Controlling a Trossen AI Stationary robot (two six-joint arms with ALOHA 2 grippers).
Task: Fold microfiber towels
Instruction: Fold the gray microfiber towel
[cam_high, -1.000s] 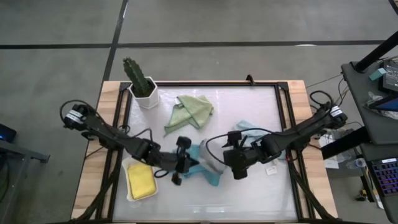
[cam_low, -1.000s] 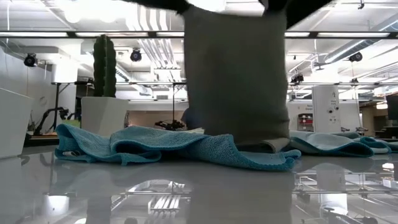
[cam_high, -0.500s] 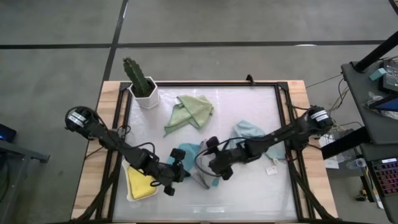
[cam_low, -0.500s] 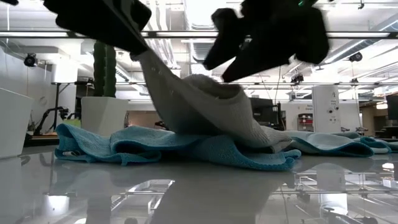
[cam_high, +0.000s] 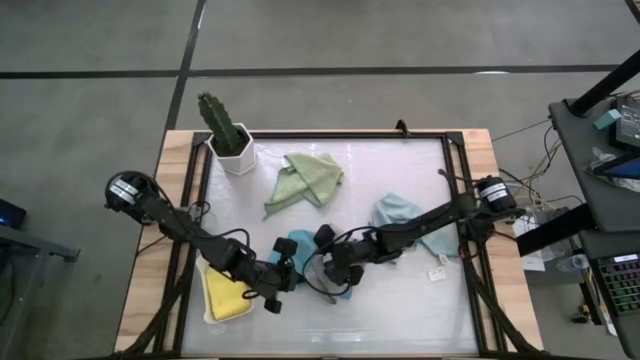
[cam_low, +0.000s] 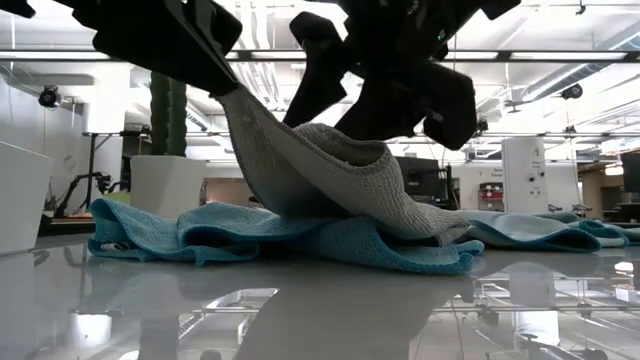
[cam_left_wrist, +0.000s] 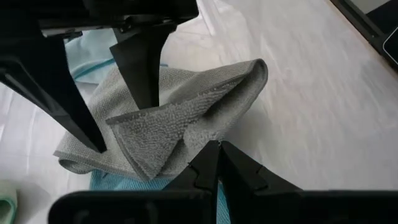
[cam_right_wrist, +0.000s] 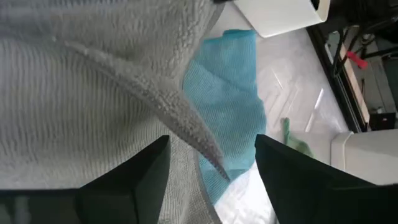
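Both dark arms reach low across the white bench (cam_high: 400, 310) toward its near middle, each stretched out from its own side so that the two claws meet over one heap of cloth. The left claw (cam_high: 283, 280) is clamped shut on a raised corner of the grey towel (cam_low: 330, 185); in the low view that corner is drawn up and to the side, so the cloth slopes down from the grip to a doubled, rounded fold lying on the bench. The left wrist view shows the same grey towel (cam_left_wrist: 168, 121) folded over on itself, one flap standing up in a ridge. The right claw (cam_high: 335, 272) hangs just above the folded part, its fingers (cam_right_wrist: 140, 171) spread apart with the edge of the grey cloth running between them, not pinched as far as can be seen. Under the grey towel lies the teal towel (cam_low: 200, 235), spread flat and crumpled, sticking out on both sides. The pale blue towel (cam_high: 405, 215) lies beside the right forearm, the sage green towel (cam_high: 310, 178) farther back near the middle, and the yellow towel (cam_high: 225, 295) folded near the left edge under the left arm. A cactus in a white pot (cam_high: 228, 135) stands at the far left corner.
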